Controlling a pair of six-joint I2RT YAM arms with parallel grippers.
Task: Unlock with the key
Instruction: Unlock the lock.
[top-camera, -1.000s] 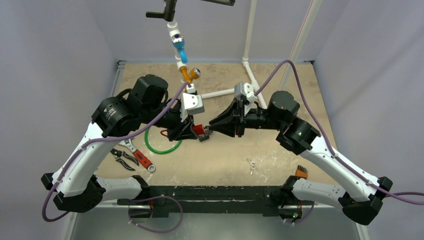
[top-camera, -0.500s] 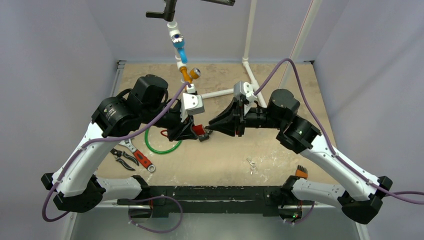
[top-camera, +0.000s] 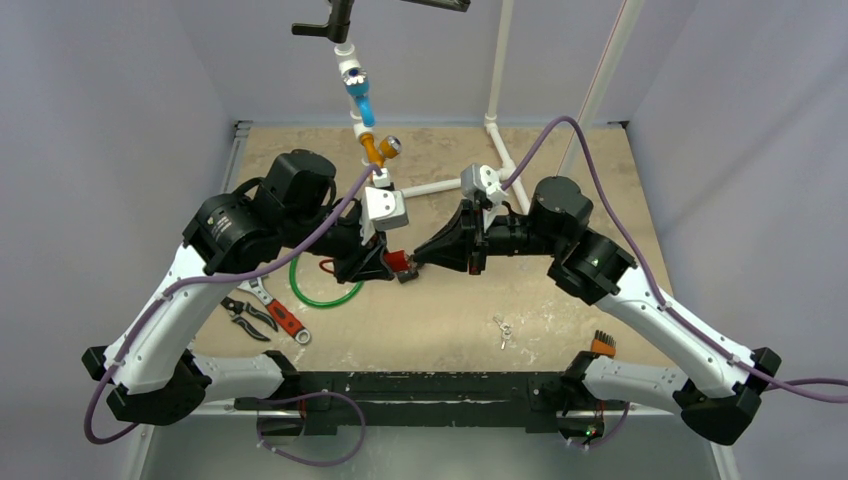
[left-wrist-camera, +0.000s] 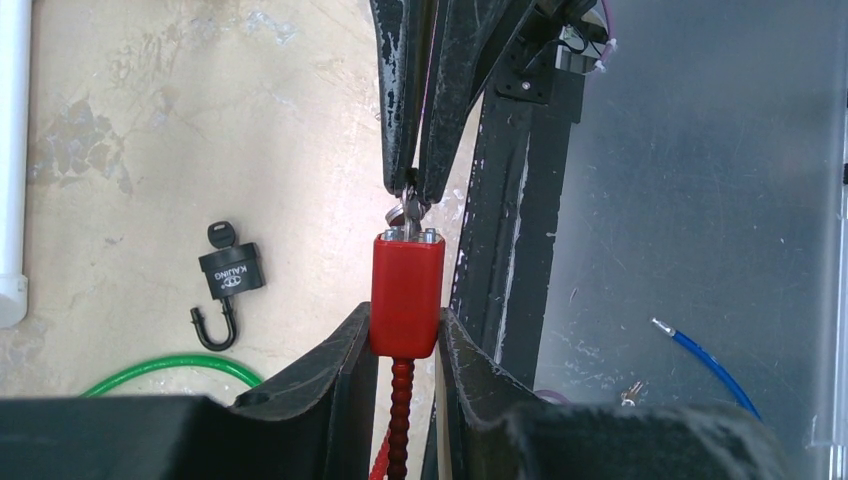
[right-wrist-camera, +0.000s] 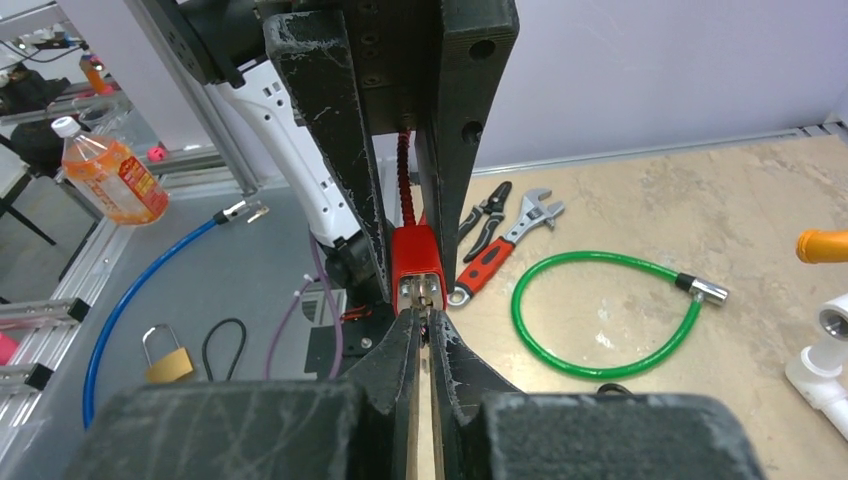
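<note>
My left gripper (left-wrist-camera: 405, 345) is shut on a red lock (left-wrist-camera: 406, 292) with a red ribbed cable and holds it above the table; the lock also shows in the top view (top-camera: 399, 263) and the right wrist view (right-wrist-camera: 417, 260). My right gripper (right-wrist-camera: 424, 318) is shut on a small silver key (left-wrist-camera: 409, 212), whose tip sits at the keyhole face of the red lock. In the top view the right gripper (top-camera: 418, 257) meets the left gripper (top-camera: 392, 266) tip to tip at mid-table.
A black padlock (left-wrist-camera: 230, 277) with a key in it lies on the table, open. A green cable loop (top-camera: 322, 285), pliers (top-camera: 247, 316) and a red-handled wrench (top-camera: 280, 314) lie at the left. A key bunch (top-camera: 502, 331) lies near the front. White pipework (top-camera: 500, 165) stands behind.
My right arm has shifted slightly left, bringing the key closer against the lock face. The left arm and the lock have held still.
</note>
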